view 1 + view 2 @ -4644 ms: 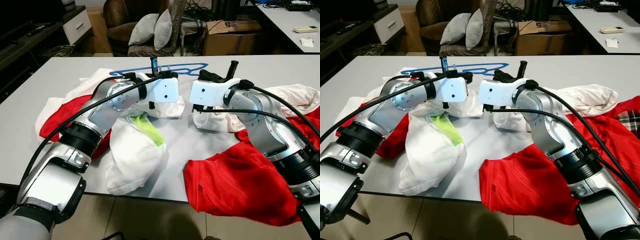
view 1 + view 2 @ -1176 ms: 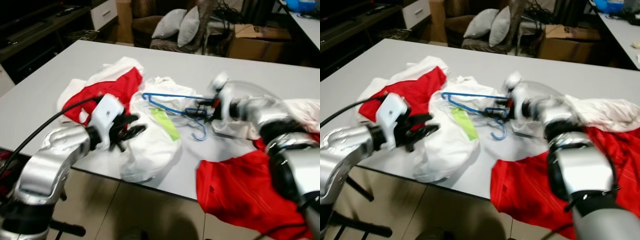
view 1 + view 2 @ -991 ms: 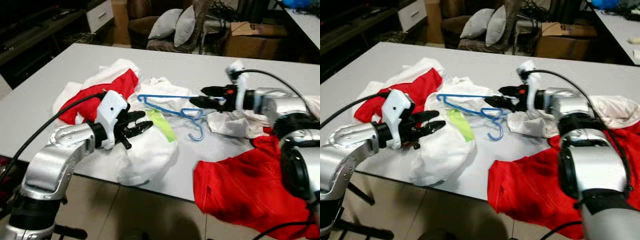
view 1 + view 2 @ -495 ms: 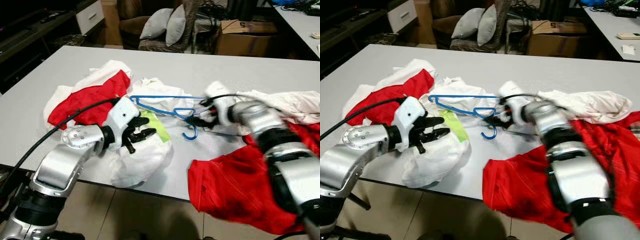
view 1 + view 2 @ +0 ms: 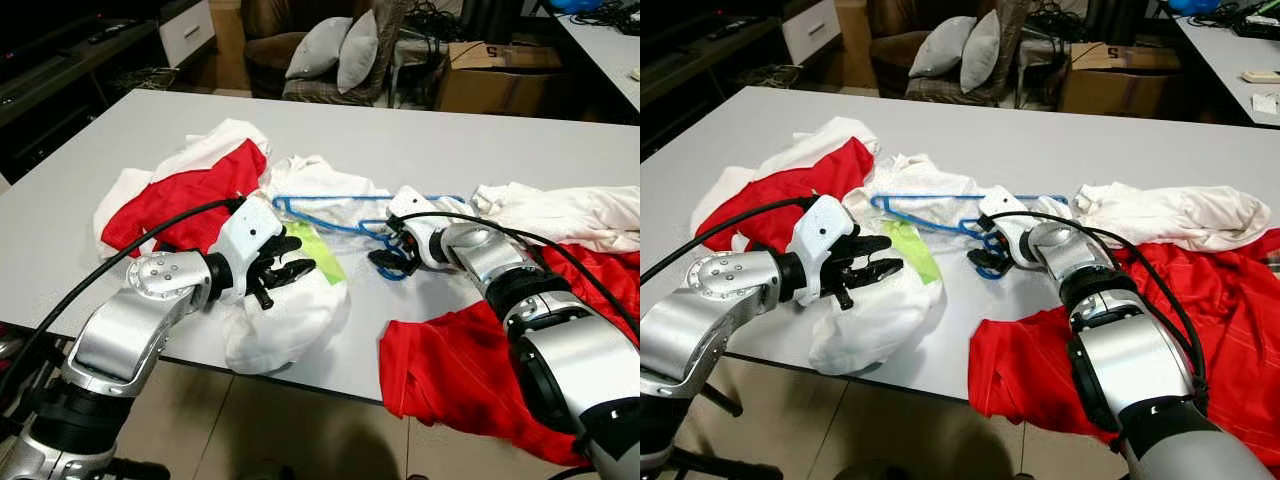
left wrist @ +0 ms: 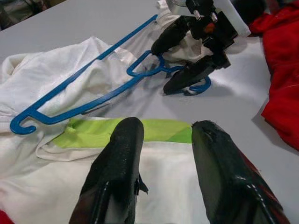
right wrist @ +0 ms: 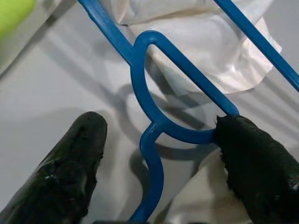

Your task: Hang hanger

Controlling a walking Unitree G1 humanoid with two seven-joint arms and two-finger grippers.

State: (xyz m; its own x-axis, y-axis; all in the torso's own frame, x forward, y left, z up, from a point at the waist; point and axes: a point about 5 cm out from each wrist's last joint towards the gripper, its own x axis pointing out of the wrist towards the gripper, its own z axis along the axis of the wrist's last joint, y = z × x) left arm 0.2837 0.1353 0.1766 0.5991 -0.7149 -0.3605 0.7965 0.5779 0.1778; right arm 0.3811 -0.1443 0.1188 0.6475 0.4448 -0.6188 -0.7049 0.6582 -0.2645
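Risk first: my right end effector (image 7: 154, 172) straddles the blue hanger (image 7: 154, 112) neck, fingers apart — closing off-centre could skid it across the desk (image 5: 480, 150) or snag the white shirt (image 7: 205, 56) beneath.

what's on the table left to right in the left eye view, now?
red garment → left gripper → blue hanger → right gripper → white garment at far right
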